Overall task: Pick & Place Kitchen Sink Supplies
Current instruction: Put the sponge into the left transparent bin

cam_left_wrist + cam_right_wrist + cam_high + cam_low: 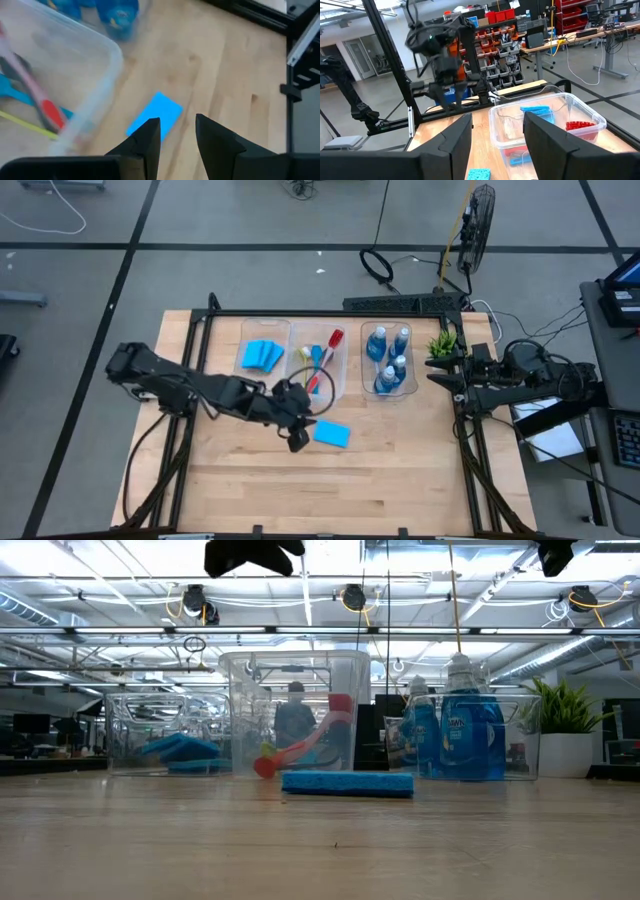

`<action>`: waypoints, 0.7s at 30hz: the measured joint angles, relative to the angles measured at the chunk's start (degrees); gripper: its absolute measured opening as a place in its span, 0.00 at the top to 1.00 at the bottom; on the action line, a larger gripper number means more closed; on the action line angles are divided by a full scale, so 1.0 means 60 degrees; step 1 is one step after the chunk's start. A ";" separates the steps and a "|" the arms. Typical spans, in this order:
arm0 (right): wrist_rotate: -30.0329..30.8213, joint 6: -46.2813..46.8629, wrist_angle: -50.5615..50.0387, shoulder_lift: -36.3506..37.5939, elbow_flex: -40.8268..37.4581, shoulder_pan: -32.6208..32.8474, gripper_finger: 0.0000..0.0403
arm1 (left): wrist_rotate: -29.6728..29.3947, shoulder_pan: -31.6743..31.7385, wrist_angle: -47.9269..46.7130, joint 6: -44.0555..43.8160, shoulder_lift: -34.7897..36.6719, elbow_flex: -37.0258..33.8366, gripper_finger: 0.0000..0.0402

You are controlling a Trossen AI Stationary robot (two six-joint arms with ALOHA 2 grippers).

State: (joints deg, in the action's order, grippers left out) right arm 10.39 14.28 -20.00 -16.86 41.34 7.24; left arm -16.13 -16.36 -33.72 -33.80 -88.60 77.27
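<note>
One flat blue sponge (332, 434) (347, 783) lies flat on the bare wood in front of the bins. My left gripper (298, 442) (177, 121) hangs in the air just left of it, open, tilted down, with nothing between its fingers. A clear bin holds more blue sponges (263, 355). The middle bin holds brushes (320, 362), one red-headed. The right bin holds blue bottles (390, 358) standing upright. My right gripper (432, 375) (497, 117) waits open at the table's right edge, pointing level toward the bins.
The three clear bins (295, 660) stand in a row at the table's far side. A small green plant in a white pot (443, 343) stands right of the bottle bin. A black frame (205, 330) runs around the table. Bare wood lies toward the near edge.
</note>
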 joint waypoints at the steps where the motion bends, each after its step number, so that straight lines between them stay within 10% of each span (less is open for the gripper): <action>1: 0.0000 0.0000 0.0000 0.0000 0.0000 -0.0001 0.59 | 0.0087 -0.0029 0.0079 -0.0104 -0.0124 0.0007 0.69; 13: 0.0000 0.0000 -0.0002 0.0000 0.0000 -0.0002 0.59 | 0.1047 -0.0226 0.0414 -0.0551 -0.1399 0.0015 0.69; 21: 0.0000 -0.0033 -0.0006 0.0000 0.0000 -0.0002 0.59 | 0.0974 -0.0418 0.1492 0.2269 -0.2148 0.0015 0.69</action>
State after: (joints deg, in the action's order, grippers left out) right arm 10.39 14.09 -20.03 -16.86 41.34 7.22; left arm -10.29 -18.87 -24.76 -20.18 -101.49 77.36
